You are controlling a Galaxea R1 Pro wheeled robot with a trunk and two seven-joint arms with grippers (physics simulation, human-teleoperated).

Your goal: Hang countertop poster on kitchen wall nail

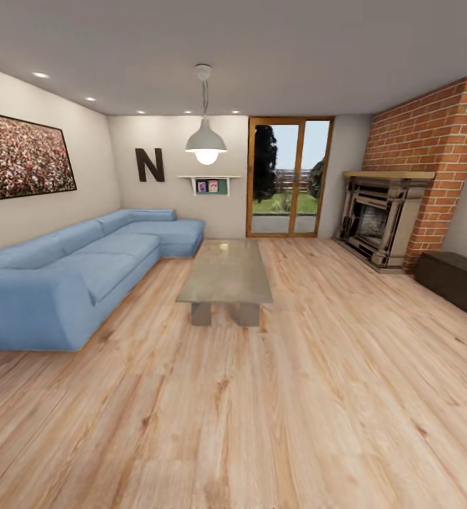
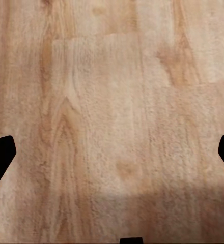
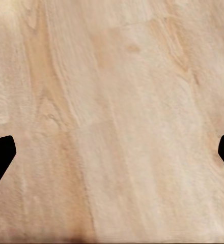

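Now | left tool (image 2: 112,157) spread wide, empty | right tool (image 3: 112,157) likewise | over wood floor (image 2: 112,91)

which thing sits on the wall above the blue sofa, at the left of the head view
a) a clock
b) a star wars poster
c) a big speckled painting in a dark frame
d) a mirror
c: a large speckled painting in a dark frame hangs on the pale wall above the blue sofa.

Blue corner sofa (image 1: 71,268) beside grey coffee table (image 1: 226,272); brick fireplace (image 1: 382,219) opposite.
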